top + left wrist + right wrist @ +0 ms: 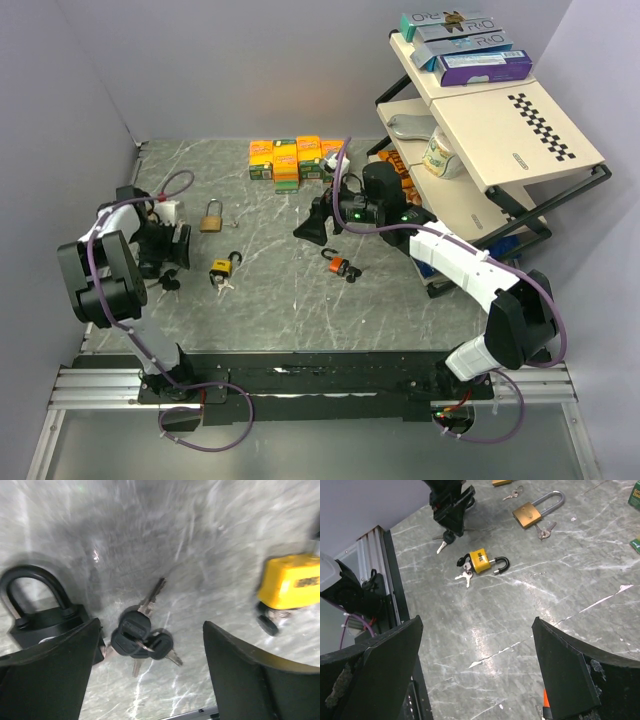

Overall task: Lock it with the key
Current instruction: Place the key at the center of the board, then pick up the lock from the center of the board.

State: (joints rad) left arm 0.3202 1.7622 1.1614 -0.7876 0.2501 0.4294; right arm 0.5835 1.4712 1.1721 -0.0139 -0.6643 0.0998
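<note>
A bunch of black-headed keys (140,634) lies on the grey marbled table, between and just ahead of the fingertips of my open left gripper (150,672). A black padlock (37,617) lies by the left finger, partly hidden by it. A yellow padlock (291,586) with keys lies to the right; it also shows in the top view (222,268) and in the right wrist view (482,561). My left gripper (168,258) hovers low at the table's left. My right gripper (310,228) is open and empty above mid-table (477,675). The keys also show in the top view (170,284).
A brass padlock (211,218) lies behind the yellow one, an orange padlock (340,265) near the right gripper. Orange and yellow boxes (290,158) stand at the back. A tilted shelf rack (500,130) fills the right side. A metal rail (375,555) edges the table.
</note>
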